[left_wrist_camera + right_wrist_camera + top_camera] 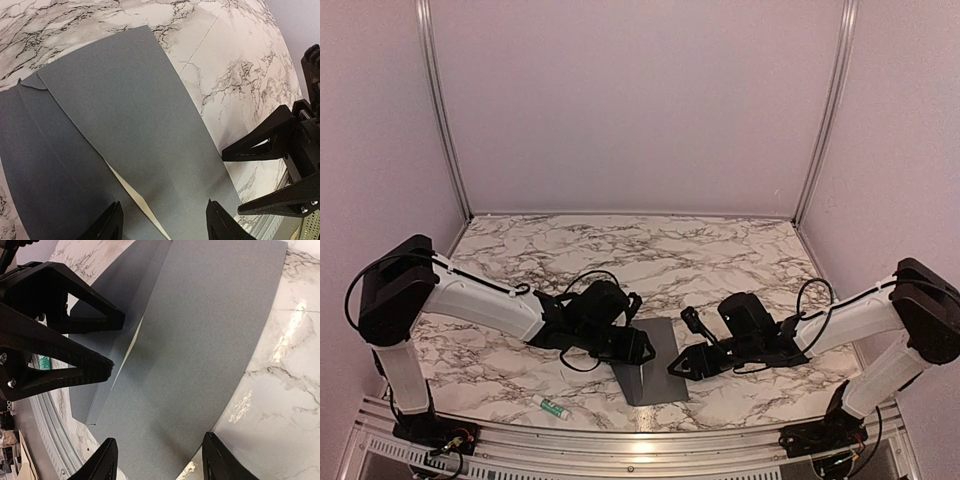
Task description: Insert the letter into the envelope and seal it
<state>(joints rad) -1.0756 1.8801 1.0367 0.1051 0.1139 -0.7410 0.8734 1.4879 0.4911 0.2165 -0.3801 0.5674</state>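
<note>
The dark grey envelope (657, 368) lies flat on the marble table between both grippers. It fills the left wrist view (135, 110) and the right wrist view (200, 340). Its flap (40, 165) lies open beside the body. The cream letter (131, 191) is inside the envelope; only a thin sliver shows at the mouth, also in the right wrist view (134, 337). My left gripper (162, 222) is open and empty, just above the envelope near the mouth. My right gripper (160, 460) is open and empty over the envelope's other edge, facing the left one.
A small white-and-green tube (550, 407) lies on the table near the front edge, left of the envelope. A metal rail (640, 440) runs along the near edge. Pale walls enclose the marble table (650, 250) on three sides.
</note>
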